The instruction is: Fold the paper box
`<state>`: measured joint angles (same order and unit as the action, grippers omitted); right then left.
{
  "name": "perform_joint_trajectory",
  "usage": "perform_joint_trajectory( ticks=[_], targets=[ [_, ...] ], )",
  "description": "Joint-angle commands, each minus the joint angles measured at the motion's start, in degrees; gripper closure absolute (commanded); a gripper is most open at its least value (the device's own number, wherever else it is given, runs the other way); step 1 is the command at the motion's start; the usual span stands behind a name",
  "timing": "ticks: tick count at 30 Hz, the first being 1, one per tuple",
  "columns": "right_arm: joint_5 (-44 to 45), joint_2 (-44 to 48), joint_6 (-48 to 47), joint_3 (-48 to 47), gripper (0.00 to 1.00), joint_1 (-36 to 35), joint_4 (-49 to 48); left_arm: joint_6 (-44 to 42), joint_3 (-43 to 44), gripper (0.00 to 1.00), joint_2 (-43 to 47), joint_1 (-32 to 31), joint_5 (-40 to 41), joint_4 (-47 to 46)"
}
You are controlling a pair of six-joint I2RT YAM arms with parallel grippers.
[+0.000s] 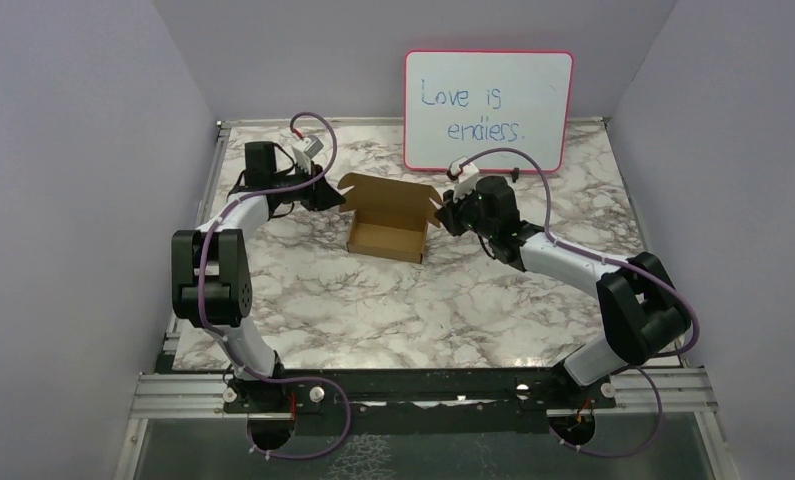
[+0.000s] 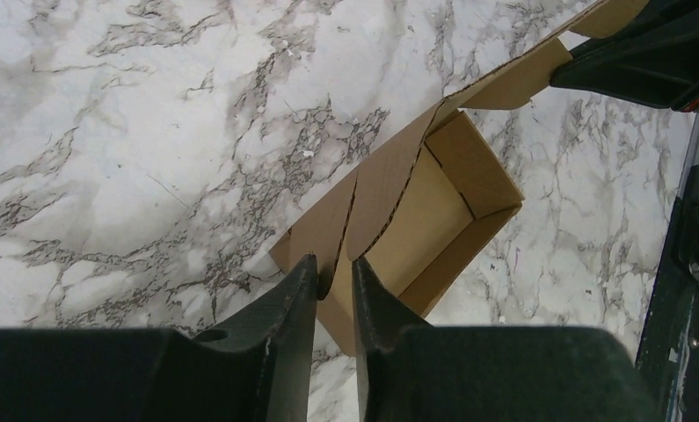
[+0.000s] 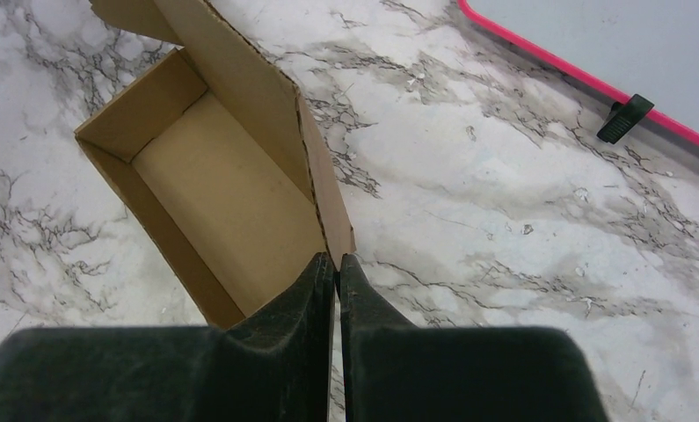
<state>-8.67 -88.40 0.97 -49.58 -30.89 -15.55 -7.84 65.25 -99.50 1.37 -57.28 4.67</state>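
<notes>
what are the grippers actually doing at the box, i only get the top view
observer: the right gripper is pinched shut on a corner of the raised flap of the paper box.
operator: and the left one
observer: the left gripper straddles that flap's other end with a narrow gap; I cannot tell whether it presses the card.
operator: anything inside
observer: no, the inside is bare cardboard.

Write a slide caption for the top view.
Left gripper and right gripper pinch opposite ends of one flap of the paper box on a marble table.
</notes>
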Motion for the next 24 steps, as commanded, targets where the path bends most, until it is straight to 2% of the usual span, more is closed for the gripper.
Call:
perform_joint_trajectory(
  ticks=[1,5,9,15,24],
  targets=[
    [-1.8,-0.6,-0.4,-0.9,0.90,0.3,-2.1,-1.0,1.6,0.82,-0.6,-0.7,-3.0,-1.4],
    [-1.3,-0.4,-0.4,-1.4,0.92,0.2,-1.2,-0.9,0.4,0.91,1.0,-1.2,-0.4,-1.4],
    [0.0,0.1,0.8,-1.7,0.95,0.3,-0.3,2.0,-1.8,0.94,3.7,-3.2,3.8,-3.5],
    [1.4,1.0,5.0,-1.3,0.99,0.2,0.2,9.3,-4.7,0.99,7.1,-4.7,15.8,-4.4],
    [12.5,1.9,8.7,-1.0,0.99,-2.8,1.6,18.7,-13.3,0.99,15.0,-12.1,35.8,-11.1]
  ],
)
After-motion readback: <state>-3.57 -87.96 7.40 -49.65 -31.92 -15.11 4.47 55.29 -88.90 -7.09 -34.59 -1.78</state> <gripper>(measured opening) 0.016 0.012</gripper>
